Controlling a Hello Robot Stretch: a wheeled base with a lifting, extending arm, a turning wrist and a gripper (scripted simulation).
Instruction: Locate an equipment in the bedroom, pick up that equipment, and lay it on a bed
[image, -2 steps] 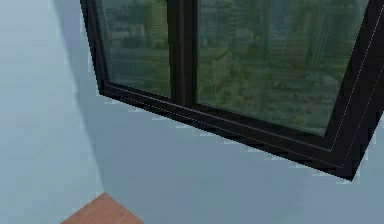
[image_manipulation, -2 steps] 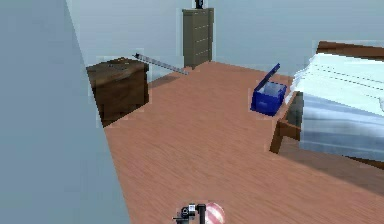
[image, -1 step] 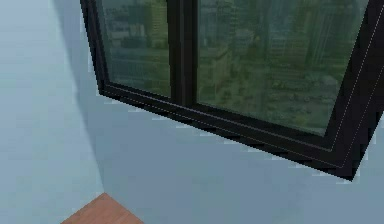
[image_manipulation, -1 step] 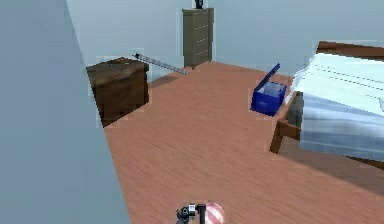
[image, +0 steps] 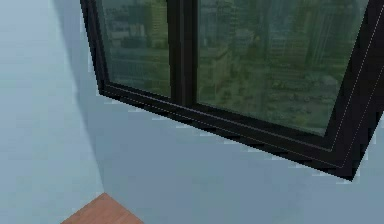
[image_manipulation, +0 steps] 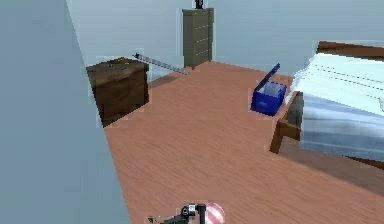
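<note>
A bed (image_manipulation: 345, 95) with white bedding and a brown wooden frame stands at the arm side view's right. A long thin grey rod-like thing (image_manipulation: 160, 63) lies low by the far wall, between a dark chest and a dresser. The gripper (image_manipulation: 168, 218) shows as a dark shape at that view's bottom edge, over the wooden floor. A small pinkish round blob (image_manipulation: 213, 213) sits right beside its body. The gripper's far end is cut off at the edge, so I cannot tell whether it holds anything.
A black-framed window (image: 230, 70) in a pale blue wall looms close in the forward view. In the arm side view, a wall (image_manipulation: 50, 120) stands at the left, with a dark wooden chest (image_manipulation: 118, 88), a tall dresser (image_manipulation: 197, 38) and a blue open box (image_manipulation: 268, 95) by the bed.
</note>
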